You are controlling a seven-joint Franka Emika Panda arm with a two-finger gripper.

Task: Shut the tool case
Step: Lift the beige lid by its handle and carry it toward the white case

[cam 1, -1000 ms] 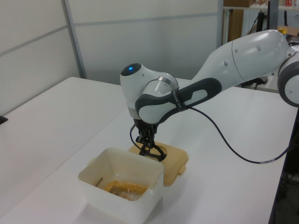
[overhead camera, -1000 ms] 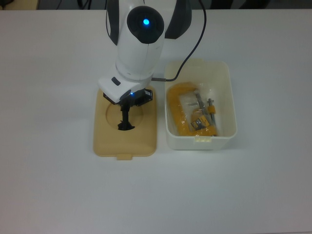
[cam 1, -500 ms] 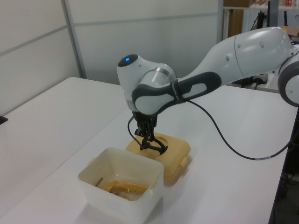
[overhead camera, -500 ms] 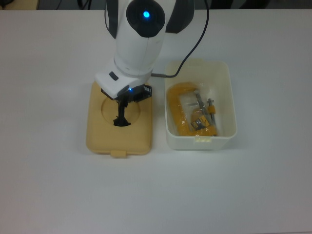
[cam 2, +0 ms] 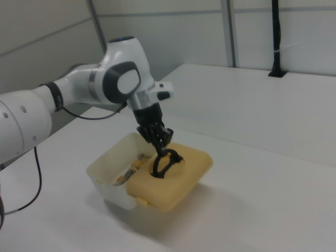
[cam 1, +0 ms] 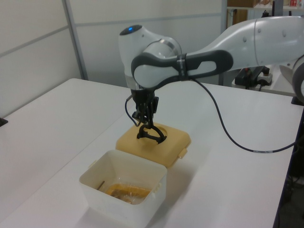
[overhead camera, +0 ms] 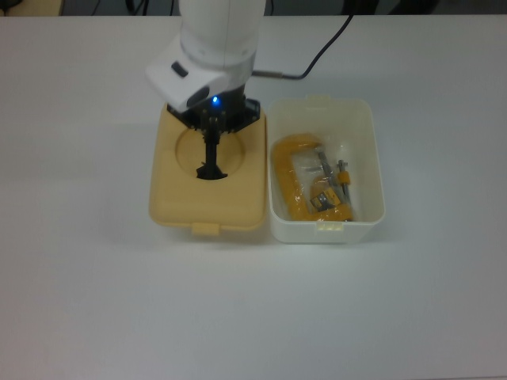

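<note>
**Lid raised and carried toward the tub**

The tan lid [overhead camera: 207,184] is held by its black handle [overhead camera: 211,170], on which the hand [overhead camera: 212,145] is closed. Compared with a second ago, the lid has been lifted clear of the table [overhead camera: 87,301]: in the right view its shadow falls underneath. It has also been shifted toward the top view's right, so that its edge is now just beside the white tub [overhead camera: 325,229], perhaps overlapping the rim. The tub stands open with the yellow clamp [overhead camera: 305,190] inside. Closing is judged under way; the lid remains to be centred over the tub and lowered.
</note>
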